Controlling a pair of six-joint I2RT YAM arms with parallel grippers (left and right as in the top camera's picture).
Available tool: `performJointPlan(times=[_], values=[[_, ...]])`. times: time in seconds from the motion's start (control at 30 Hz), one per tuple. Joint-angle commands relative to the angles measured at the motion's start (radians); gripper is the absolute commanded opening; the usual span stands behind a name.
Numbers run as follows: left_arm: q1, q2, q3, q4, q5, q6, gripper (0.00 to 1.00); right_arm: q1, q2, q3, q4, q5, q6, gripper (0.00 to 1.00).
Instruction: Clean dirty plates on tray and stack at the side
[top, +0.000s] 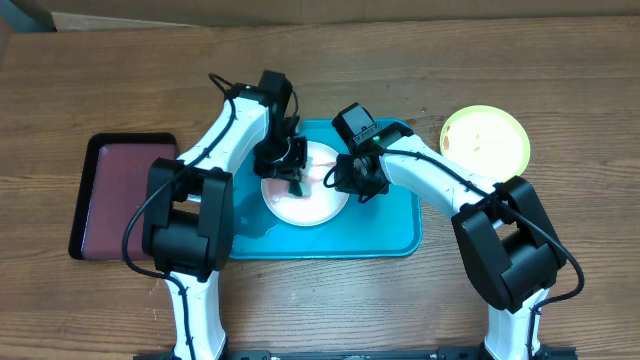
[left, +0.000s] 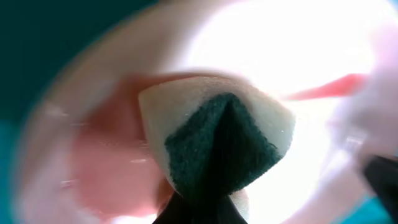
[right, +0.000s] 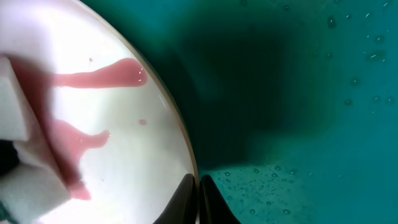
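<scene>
small maroon tray (top: 122, 195) w/ black rim lies flat on wood-grain table (top: 560, 80), at far left, long side running front-to-back. sponge (left: 217, 140): white foam folded over on itself, dark green scrub face pinched into the crease.

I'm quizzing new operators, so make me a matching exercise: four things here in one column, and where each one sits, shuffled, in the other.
1 white plate
2 yellow-green plate
3 maroon tray
4 sponge

A bare table, right of the teal tray
B in the left gripper
C on the teal tray
D left of the teal tray

Pairs: 1-C, 2-A, 3-D, 4-B
</scene>
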Motion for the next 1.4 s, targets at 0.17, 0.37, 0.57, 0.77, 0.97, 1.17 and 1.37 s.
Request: performJointPlan(times=[0.17,0.37,0.57,0.77,0.97,1.17,1.37], values=[[0.009,-0.027,-0.014,0.001,-0.604,-0.103,0.04,-0.007,-0.012,-0.020,-0.011,0.025,-0.003,0.04],[0.009,-0.029,-0.002,-0.011,-0.777,-0.204,0.04,-0.007,-0.012,-0.020,-0.016,0.029,-0.006,0.04],[0.016,-0.057,0.146,-0.158,-0.766,-0.399,0.04,0.000,-0.012,-0.018,-0.017,0.028,-0.064,0.04],[0.085,-0.210,0.274,-0.192,-0.594,-0.379,0.04,0.025,-0.012,0.031,-0.061,0.031,-0.129,0.04],[0.294,-0.358,0.276,-0.238,-0.383,-0.349,0.04,0.072,-0.029,0.177,-0.175,0.137,-0.169,0.04],[0.529,-0.368,0.260,-0.356,-0.340,-0.332,0.04,0.184,-0.051,0.385,-0.329,0.546,-0.186,0.04],[0.648,-0.365,0.179,-0.322,-0.310,-0.311,0.04,0.328,-0.051,0.523,-0.380,0.985,-0.343,0.04]])
